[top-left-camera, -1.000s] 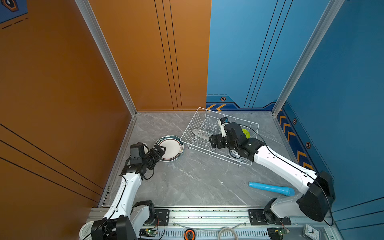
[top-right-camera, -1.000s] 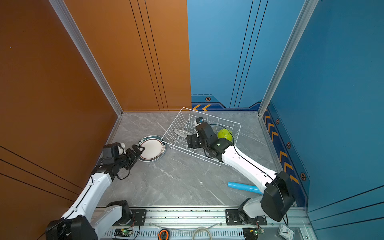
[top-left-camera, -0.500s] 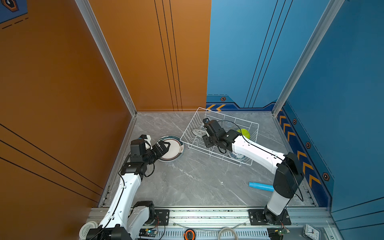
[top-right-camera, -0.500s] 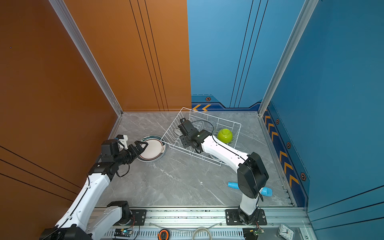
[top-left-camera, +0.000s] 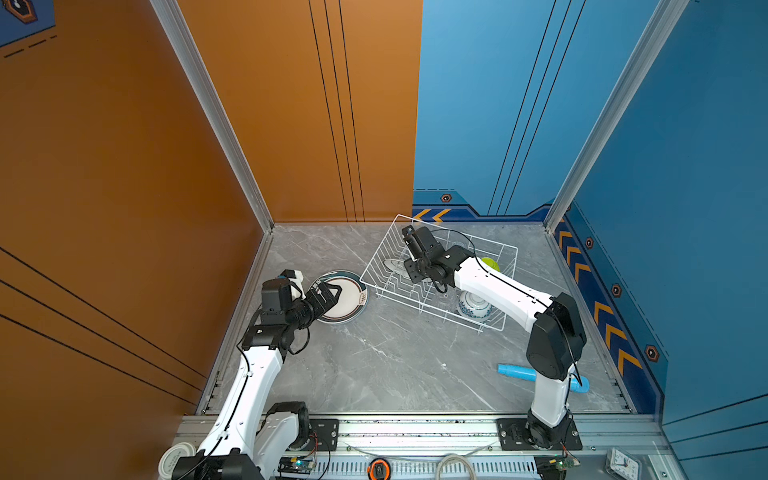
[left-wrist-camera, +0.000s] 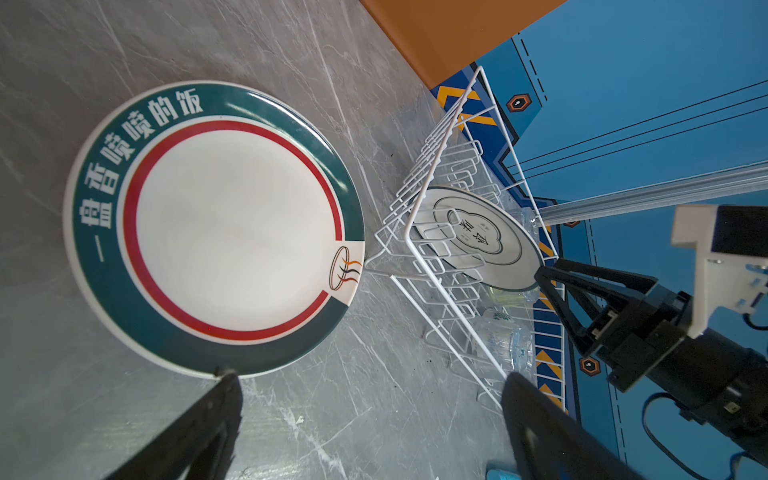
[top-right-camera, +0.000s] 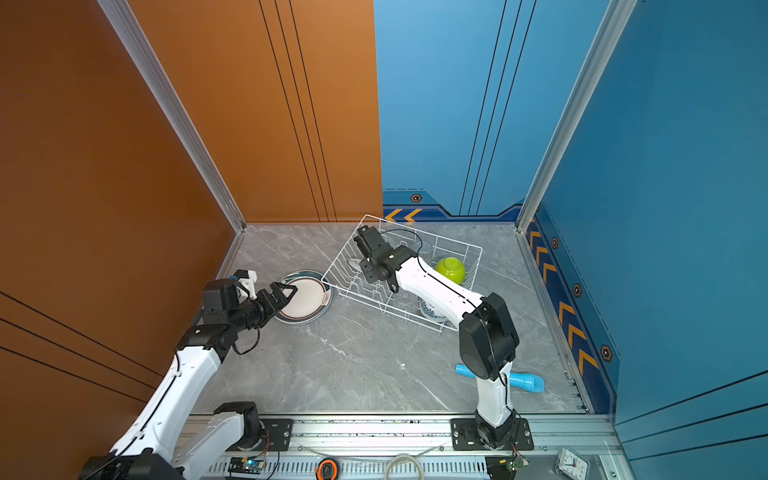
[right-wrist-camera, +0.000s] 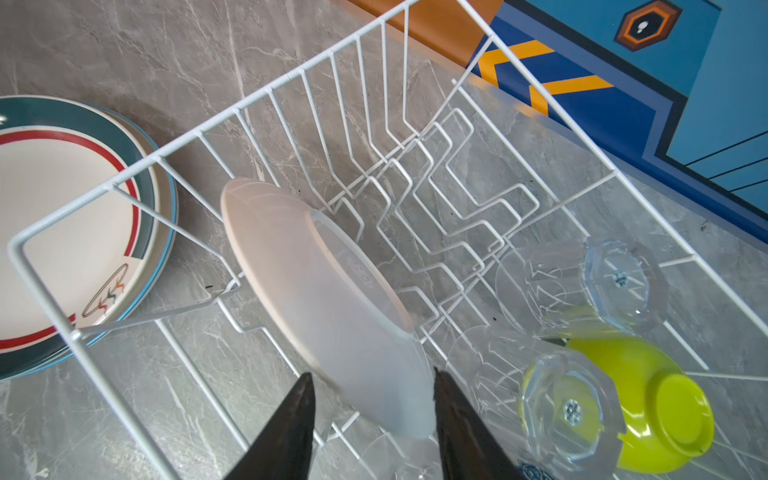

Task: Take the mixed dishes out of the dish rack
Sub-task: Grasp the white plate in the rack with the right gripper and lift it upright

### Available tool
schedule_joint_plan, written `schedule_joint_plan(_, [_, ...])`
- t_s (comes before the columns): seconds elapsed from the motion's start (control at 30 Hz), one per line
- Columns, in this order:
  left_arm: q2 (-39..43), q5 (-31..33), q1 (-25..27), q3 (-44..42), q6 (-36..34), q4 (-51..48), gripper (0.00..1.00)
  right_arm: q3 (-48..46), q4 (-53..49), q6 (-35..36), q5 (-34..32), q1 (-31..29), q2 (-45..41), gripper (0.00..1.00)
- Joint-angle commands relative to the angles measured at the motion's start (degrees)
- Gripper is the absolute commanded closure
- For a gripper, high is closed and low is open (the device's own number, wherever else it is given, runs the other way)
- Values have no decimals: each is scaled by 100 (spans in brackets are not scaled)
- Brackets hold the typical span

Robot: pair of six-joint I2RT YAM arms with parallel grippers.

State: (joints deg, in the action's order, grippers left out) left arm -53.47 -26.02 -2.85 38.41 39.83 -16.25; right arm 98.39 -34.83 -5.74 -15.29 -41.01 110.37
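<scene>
— So, what does the right wrist view give that the top views don't?

— The back of the white plate: plain and matt, with a raised foot ring. It stands tilted in the dividers of the dish rack. From above it is only a pale sliver beside the arm.

— And its face?

— Only the left wrist view has that: thin grey rings and a dark mark in the middle.

— The right gripper?

— A finger on each side of that plate's rim. Whether they press on it I cannot tell.

— The left gripper?

— Spread wide, well above the dark-rimmed plate. That plate lies flat on the table just beside the rack and has a teal band with white characters, a red ring and a white centre. The right wrist view alone shows a blue-edged plate under it.

— What else is in the rack?

— Two glass cups, bases toward the camera, beside the overturned lime-green bowl. A top view adds the white-and-blue bowl at the rack's near corner. A light blue tube lies on the table, well apart.
</scene>
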Motion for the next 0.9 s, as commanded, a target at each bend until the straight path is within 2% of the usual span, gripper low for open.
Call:
schedule_joint_plan(0.0, [66,-122,63,-35,-160,-97,2,336,-297,174,-42,14,240,53])
schedule_joint_plan(0.13, [80,-124,66,-35,-178,-94,2,706,-392,327,-68,20,541,55])
schedule_joint_plan(0.27, [96,-112,67,-80,-161,-89,2,1004,-558,415,-232,14,786,62])
schedule_joint_plan(0.37, [96,-81,66,-97,-151,-91,2,1009,-569,451,-287,-1,806,68])
schedule_joint_plan(0.47, [97,-54,66,-88,-114,-54,2,989,-584,425,-486,-34,809,81])
schedule_joint_plan(0.63, [92,-81,83,-78,-96,-36,2,978,-590,459,-654,-117,811,84])
schedule_joint_plan(0.87, [131,-62,92,-148,-57,-36,2,1052,-594,587,-1014,-214,811,98])
